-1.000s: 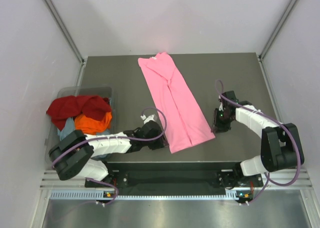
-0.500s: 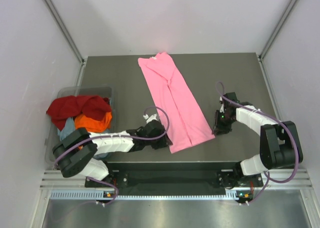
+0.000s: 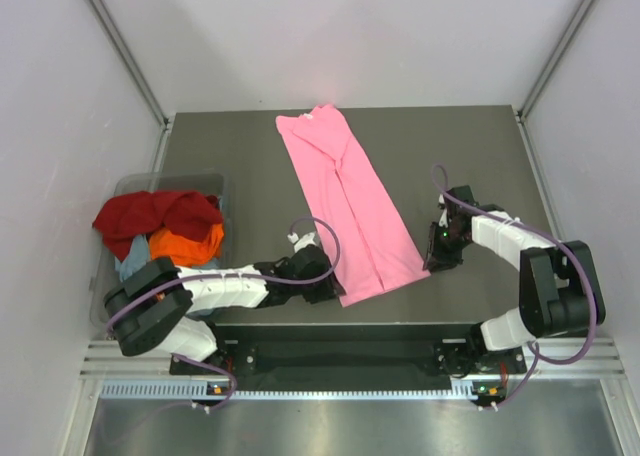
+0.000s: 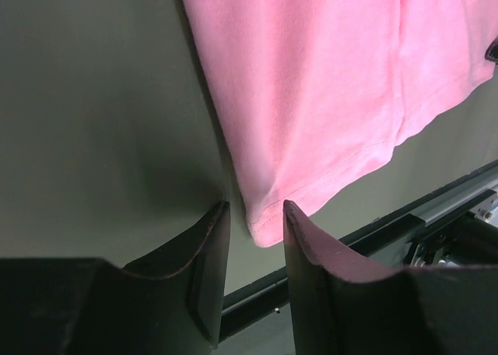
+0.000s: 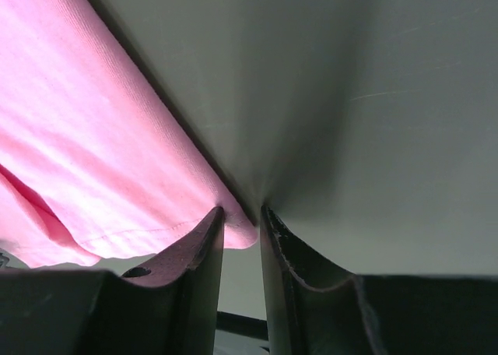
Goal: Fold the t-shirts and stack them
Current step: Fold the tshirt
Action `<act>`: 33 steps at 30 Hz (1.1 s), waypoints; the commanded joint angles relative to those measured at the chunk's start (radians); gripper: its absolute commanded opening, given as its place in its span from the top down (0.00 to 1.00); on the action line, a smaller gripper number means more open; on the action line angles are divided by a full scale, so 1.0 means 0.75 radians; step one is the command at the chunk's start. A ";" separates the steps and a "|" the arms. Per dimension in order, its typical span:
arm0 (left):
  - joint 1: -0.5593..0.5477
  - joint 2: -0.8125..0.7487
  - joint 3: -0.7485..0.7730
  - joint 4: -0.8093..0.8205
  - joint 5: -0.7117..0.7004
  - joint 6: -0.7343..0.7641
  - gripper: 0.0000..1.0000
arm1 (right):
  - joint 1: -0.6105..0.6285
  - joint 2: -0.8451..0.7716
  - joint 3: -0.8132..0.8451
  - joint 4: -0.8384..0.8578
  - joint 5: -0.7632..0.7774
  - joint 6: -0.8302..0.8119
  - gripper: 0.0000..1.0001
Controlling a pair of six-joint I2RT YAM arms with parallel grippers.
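While one pink t-shirt point(image 3: 350, 206) lies flat on desk point(image 3: 230, 146), folded to long strip, slanting from middle of far edge toward near edge, three more sit heaped in one clear bin point(image 3: 218, 182) at desk's left edge: one dark red t-shirt point(image 3: 150, 216) on top, one orange t-shirt point(image 3: 185, 244) beneath, one grey-blue t-shirt point(image 3: 132, 264) lowest, mostly hidden. Four shirts in all. Two tools, both low at pink hem. Left tool point(image 4: 255, 215): jaws moderately apart, hem's left corner between tips, not pinched. Right tool point(image 5: 241, 215): jaws narrow, hem's right corner between tips, gap visible, no grip.
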 commanded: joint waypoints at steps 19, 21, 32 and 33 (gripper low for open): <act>-0.037 0.009 -0.022 -0.003 -0.025 -0.038 1.00 | -0.003 -0.078 -0.103 0.057 -0.036 0.074 0.89; -0.037 0.005 -0.018 -0.019 -0.025 -0.038 1.00 | -0.001 -0.104 -0.130 0.085 -0.060 0.095 0.94; -0.037 -0.277 -0.002 -0.441 -0.156 0.044 1.00 | 0.305 -0.346 -0.281 0.151 0.003 0.399 1.00; -0.037 -0.322 -0.006 -0.487 -0.164 0.046 1.00 | 0.330 -0.374 -0.287 0.155 0.007 0.452 1.00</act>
